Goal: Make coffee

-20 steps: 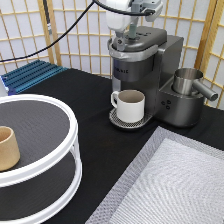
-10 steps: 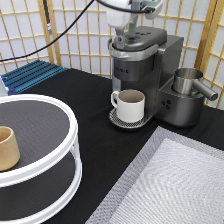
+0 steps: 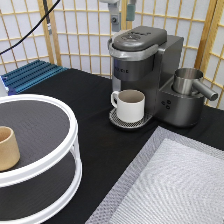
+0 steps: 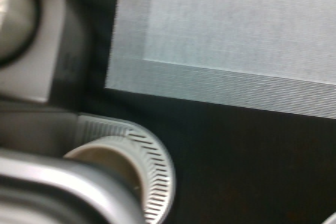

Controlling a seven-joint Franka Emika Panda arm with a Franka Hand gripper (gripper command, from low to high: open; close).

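Coffee pod: not visible in either view, so its place, long axis and pointing cannot be told. Coffee machine (image 3: 145,70) stands at the exterior view's top centre, lid down flat. White mug (image 3: 129,105) upright on the round drip tray (image 3: 130,120) under the spout, handle toward the exterior view's left. Wrist view shows the mug rim (image 4: 112,165) and slotted drip tray (image 4: 150,165) beside the machine's body.

Gripper (image 3: 123,12) hangs at the exterior view's top edge, just above the machine lid, apart from it; cropped, so how wide the jaws stand and whether they hold anything cannot be told.

Steel pitcher (image 3: 190,82) sits on the machine's right side. Grey mat (image 3: 175,180) at bottom right. White two-tier turntable (image 3: 37,145) at left, tan cup (image 3: 7,147) upright on its upper shelf.
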